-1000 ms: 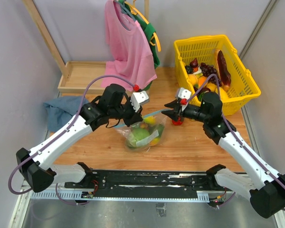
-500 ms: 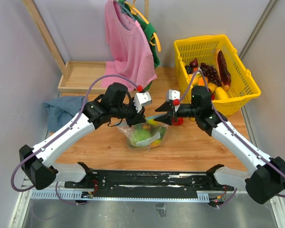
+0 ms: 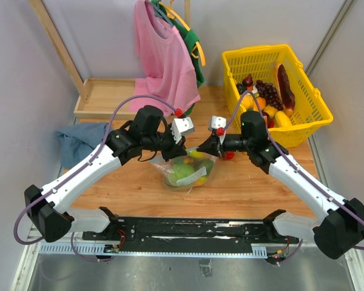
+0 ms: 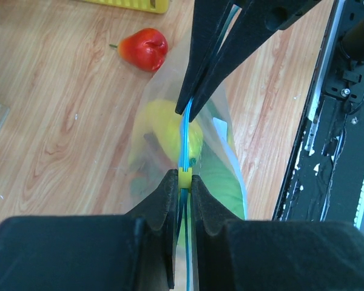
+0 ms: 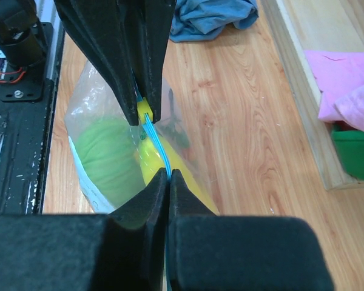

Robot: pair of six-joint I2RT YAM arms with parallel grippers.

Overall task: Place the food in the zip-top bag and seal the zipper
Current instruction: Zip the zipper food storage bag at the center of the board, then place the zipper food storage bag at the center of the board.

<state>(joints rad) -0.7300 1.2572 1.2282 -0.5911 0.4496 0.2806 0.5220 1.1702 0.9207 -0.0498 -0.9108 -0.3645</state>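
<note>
The clear zip-top bag (image 3: 187, 173) hangs just above the table between both grippers, with green (image 5: 106, 160) and yellow food (image 4: 168, 130) inside. My left gripper (image 3: 171, 151) is shut on the teal-blue zipper (image 4: 184, 139) at its yellow slider tab (image 4: 185, 177). My right gripper (image 3: 201, 150) is shut on the same zipper (image 5: 158, 145), a short way from the left fingertips. In the left wrist view my gripper (image 4: 182, 177) faces the right one's fingers (image 4: 197, 91). In the right wrist view my gripper (image 5: 170, 176) faces the left one's fingers (image 5: 124, 66). A red toy fruit (image 3: 226, 155) lies on the table beside the bag.
A yellow mesh basket (image 3: 303, 124) with several more toy foods stands at the back right. A pink shirt (image 3: 164, 57) hangs at the back. A wooden tray (image 3: 100, 97) lies at the back left, a blue cloth (image 3: 79, 142) in front of it.
My right gripper has moved left along the zipper toward the left gripper, closing the gap between them. The left gripper has stayed almost in place, still holding the slider end.
</note>
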